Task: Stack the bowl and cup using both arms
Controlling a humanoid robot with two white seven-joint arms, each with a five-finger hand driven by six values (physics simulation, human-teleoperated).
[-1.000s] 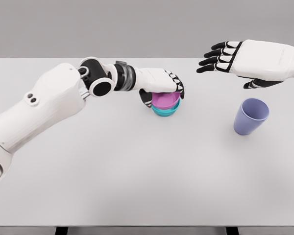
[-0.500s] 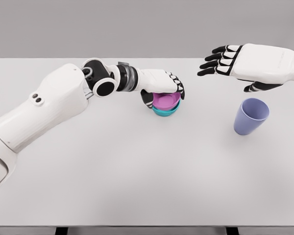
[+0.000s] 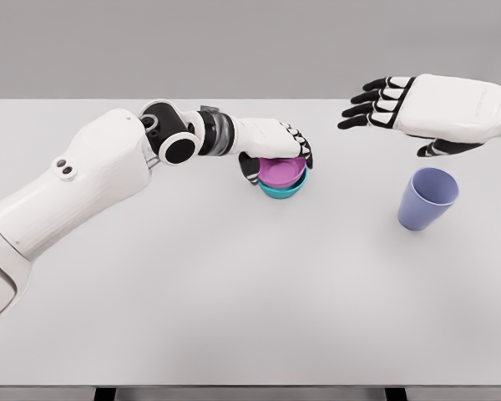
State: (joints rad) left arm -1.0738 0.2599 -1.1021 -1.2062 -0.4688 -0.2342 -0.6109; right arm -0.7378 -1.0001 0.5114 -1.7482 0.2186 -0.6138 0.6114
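Two hands — left hand [image 3: 275, 146] grips the pink bowl [image 3: 282, 172], right hand [image 3: 401, 104] spread wide above the cup [image 3: 427, 198].

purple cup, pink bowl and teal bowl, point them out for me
purple cup [image 3: 424, 205], head view, on its outer side wall
pink bowl [image 3: 280, 172], head view, on its inner surface
teal bowl [image 3: 277, 191], head view, on its outer wall below the pink rim

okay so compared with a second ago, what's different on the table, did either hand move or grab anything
Very little. The left arm's elbow shifted slightly toward the right, while the left hand stayed curled over the pink bowl nested in the teal bowl. The right hand drifted a touch to the right, fingers spread and holding nothing. The purple cup stands upright in the same spot, untouched. Nothing was picked up or released.
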